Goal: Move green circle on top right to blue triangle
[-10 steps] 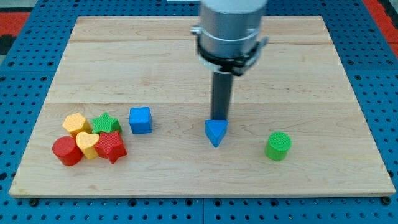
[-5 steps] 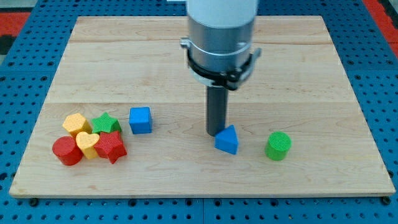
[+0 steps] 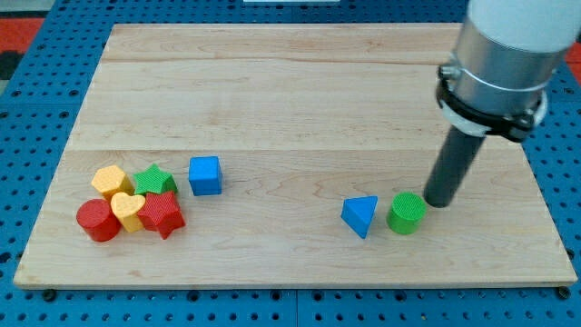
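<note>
No readable text, label, brand, number or sign anywhere I look, none on the wooden board (image 3: 272, 100), none on my blocks, none on my arm's grey housing (image 3: 508, 45), none on the blue pegboard (image 3: 18, 136)

One camera looked down at a slant from the near edge, close enough that the wooden board (image 3: 272, 91) filled almost the whole frame.

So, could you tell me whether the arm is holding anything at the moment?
Nothing is held; the arm has only a rod. My tip sits just right of the green circle, near the blue triangle.
</note>
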`<state>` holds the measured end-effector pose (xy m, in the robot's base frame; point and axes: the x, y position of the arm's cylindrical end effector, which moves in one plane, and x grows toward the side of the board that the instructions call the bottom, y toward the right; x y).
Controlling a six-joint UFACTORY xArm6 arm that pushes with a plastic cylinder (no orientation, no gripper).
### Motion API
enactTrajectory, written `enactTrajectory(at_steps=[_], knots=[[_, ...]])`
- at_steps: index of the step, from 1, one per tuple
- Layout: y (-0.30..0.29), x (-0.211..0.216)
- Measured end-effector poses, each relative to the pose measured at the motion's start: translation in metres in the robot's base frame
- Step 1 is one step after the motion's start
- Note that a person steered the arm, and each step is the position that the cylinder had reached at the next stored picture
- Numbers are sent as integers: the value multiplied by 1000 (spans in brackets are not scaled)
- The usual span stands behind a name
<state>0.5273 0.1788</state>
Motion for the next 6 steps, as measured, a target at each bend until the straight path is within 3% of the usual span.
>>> enactTrajectory(at_steps=[1, 2, 3, 6], knots=[[47, 36], [10, 51], [-46, 32], [-55, -21]])
